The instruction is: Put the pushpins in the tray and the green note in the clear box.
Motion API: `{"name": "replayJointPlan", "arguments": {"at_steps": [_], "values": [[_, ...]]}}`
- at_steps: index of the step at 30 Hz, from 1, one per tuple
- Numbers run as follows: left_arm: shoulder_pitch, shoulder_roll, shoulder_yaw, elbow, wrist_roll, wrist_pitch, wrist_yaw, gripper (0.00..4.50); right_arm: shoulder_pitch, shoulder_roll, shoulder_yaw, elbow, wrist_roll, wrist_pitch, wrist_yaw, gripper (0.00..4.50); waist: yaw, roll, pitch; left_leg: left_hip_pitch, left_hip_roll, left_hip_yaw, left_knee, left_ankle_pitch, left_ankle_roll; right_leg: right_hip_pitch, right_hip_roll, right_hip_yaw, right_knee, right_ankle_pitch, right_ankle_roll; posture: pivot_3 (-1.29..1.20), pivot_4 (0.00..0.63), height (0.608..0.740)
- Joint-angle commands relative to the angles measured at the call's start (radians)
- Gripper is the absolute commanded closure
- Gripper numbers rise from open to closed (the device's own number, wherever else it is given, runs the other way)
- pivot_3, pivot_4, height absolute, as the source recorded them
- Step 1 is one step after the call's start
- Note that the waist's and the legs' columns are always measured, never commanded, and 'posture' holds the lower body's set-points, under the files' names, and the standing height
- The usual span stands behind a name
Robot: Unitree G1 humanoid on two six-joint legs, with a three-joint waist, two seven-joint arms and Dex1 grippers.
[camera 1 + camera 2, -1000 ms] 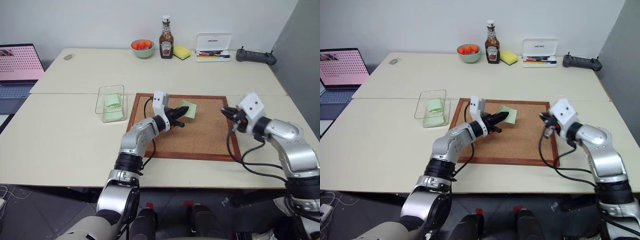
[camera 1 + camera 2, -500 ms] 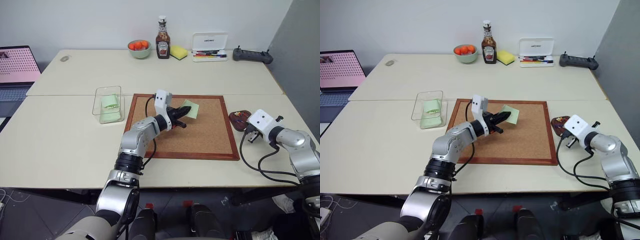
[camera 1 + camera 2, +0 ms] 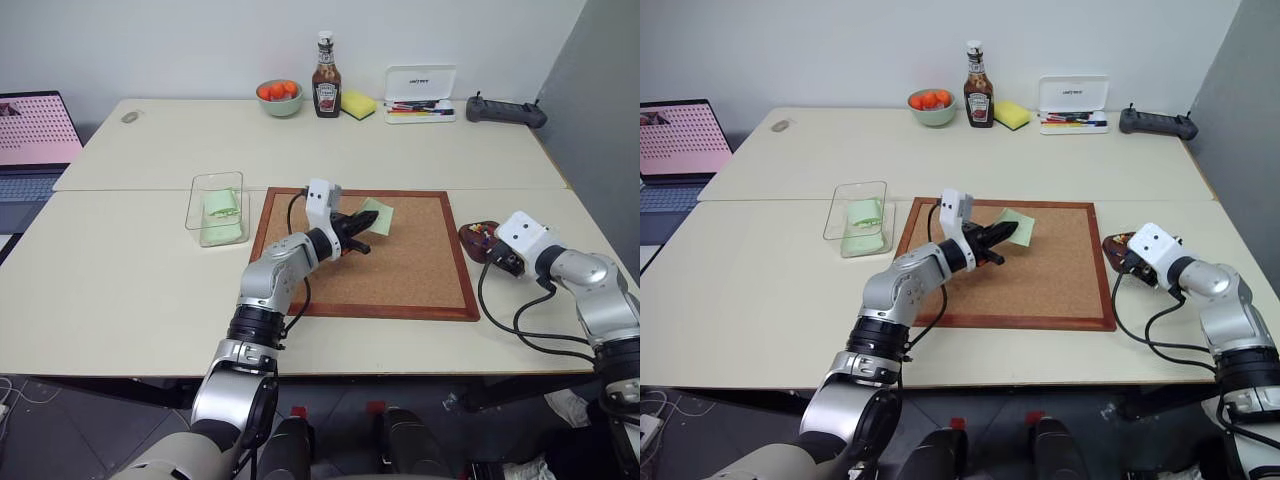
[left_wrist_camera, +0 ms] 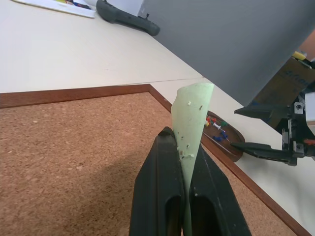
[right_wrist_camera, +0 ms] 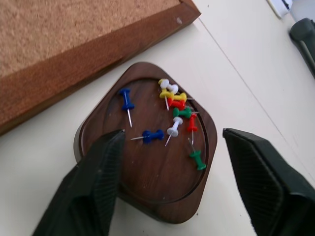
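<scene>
My left gripper (image 4: 183, 142) is shut on the green note (image 4: 192, 113), a pale green slip held upright over the cork board (image 3: 400, 265). The clear box (image 3: 217, 207) stands left of the board with a pale green slip (image 3: 222, 205) inside. The tray (image 5: 152, 172), a dark wooden dish, sits right of the board. Several coloured pushpins lie in it, two blue ones (image 5: 153, 135) among them. My right gripper (image 5: 173, 133) hangs open just above the tray, with nothing between its fingers.
Along the table's far edge stand a bowl of orange fruit (image 3: 280, 95), a ketchup bottle (image 3: 326, 62), a yellow sponge (image 3: 362, 103), a white pen case (image 3: 423, 85) and a black controller (image 3: 505, 110). A laptop (image 3: 35, 140) sits at the far left.
My right gripper swung right from the cork board's edge, sank over the tray and opened. The left gripper kept still with the note. The camera shifted slightly.
</scene>
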Motion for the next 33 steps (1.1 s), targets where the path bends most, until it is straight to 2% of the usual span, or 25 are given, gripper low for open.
{"name": "replayJointPlan", "arguments": {"at_steps": [1,6,10,18,22,32,33], "values": [[-0.065,0.031,0.034,-0.063,-0.012,-0.013,0.018,4.5,-0.048,-0.019,-0.077,-0.112,0.066,0.029,0.029,0.22,0.0,0.0,0.0,0.0,0.0,0.0,0.0,0.0,0.0,0.0,0.0,0.0,0.0,0.0,0.0,0.0,0.15,0.74],[-0.071,0.136,0.092,-0.172,-0.008,0.038,0.081,4.5,-0.073,0.04,-0.1,-0.266,0.253,0.032,0.168,0.22,-0.01,0.0,0.0,0.001,0.001,0.0,0.0,0.0,0.0,0.0,0.001,0.0,0.0,0.0,0.0,0.0,0.15,0.74],[-0.023,0.269,0.116,-0.233,0.054,0.064,0.141,4.5,-0.123,0.134,-0.057,-0.386,0.387,0.115,0.239,0.22,-0.016,0.0,0.0,0.001,0.002,-0.001,0.0,0.0,0.0,0.0,0.001,0.0,0.001,0.0,0.0,0.0,0.15,0.74],[0.003,0.446,0.14,-0.179,0.168,0.019,0.223,4.5,-0.236,0.253,0.067,-0.346,0.436,0.211,0.328,0.22,-0.005,-0.001,0.001,0.001,0.001,-0.003,0.0,0.0,0.0,0.0,0.001,-0.002,0.001,0.0,0.0,0.0,0.15,0.74],[0.022,0.478,0.122,-0.138,0.227,-0.025,0.256,4.5,-0.249,0.277,0.091,-0.341,0.424,0.213,0.326,0.22,0.006,-0.001,0.001,-0.001,0.001,-0.003,0.0,0.0,0.0,-0.001,0.0,-0.002,0.0,0.0,0.0,0.0,0.15,0.74],[0.04,0.449,0.11,-0.006,0.31,-0.101,0.351,4.5,-0.221,0.29,0.106,-0.385,0.423,0.244,0.305,0.22,0.004,-0.001,0.001,-0.001,0.001,-0.003,0.0,0.0,0.0,-0.002,-0.001,-0.002,0.001,0.0,0.0,0.0,0.15,0.74],[0.04,0.445,0.11,0.004,0.317,-0.107,0.362,4.32,-0.219,0.29,0.106,-0.39,0.424,0.248,0.303,0.2,0.004,-0.001,0.001,-0.001,0.001,-0.002,0.0,0.0,0.0,-0.002,-0.001,-0.002,0.001,0.0,0.0,0.0,0.15,0.74]]}}
